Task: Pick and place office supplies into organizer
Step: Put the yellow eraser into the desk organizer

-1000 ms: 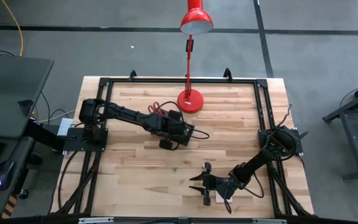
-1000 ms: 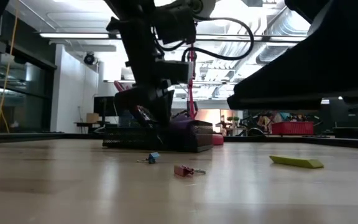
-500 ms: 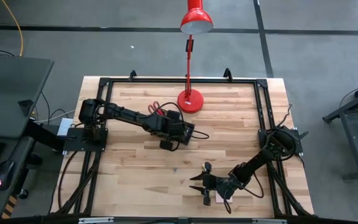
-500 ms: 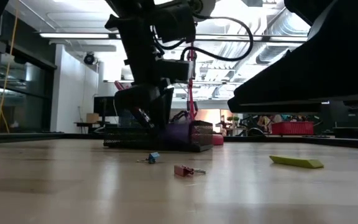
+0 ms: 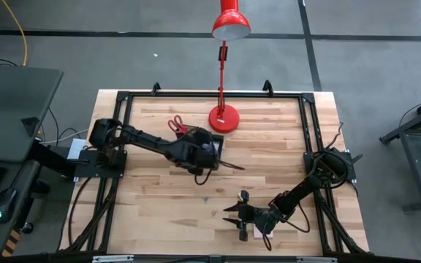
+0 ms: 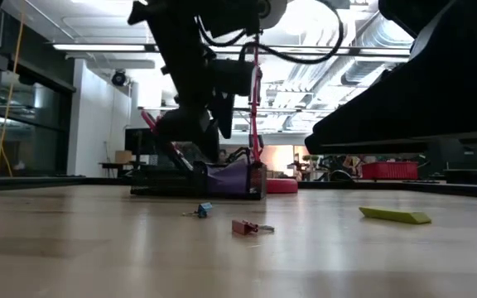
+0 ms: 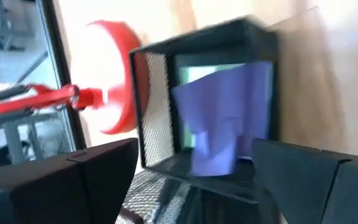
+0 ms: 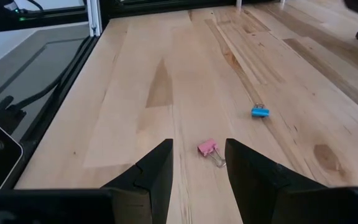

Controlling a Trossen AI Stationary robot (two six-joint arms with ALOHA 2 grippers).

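Organizer (image 7: 166, 93) holds purple pad (image 7: 225, 118); left pincer (image 7: 191, 180) now open.

Counted on the table: one organizer (image 5: 205, 144), one purple sticky pad (image 7: 225, 115), one pair of scissors (image 5: 175, 125), two binder clips, pink (image 8: 209, 149) and blue (image 8: 260, 112), one yellow pad (image 6: 393, 215), one lamp (image 5: 224, 117). Pens possibly hidden.

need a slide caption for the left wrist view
Open left gripper above the black organizer, a purple sticky-note pad inside, red lamp base beside it.
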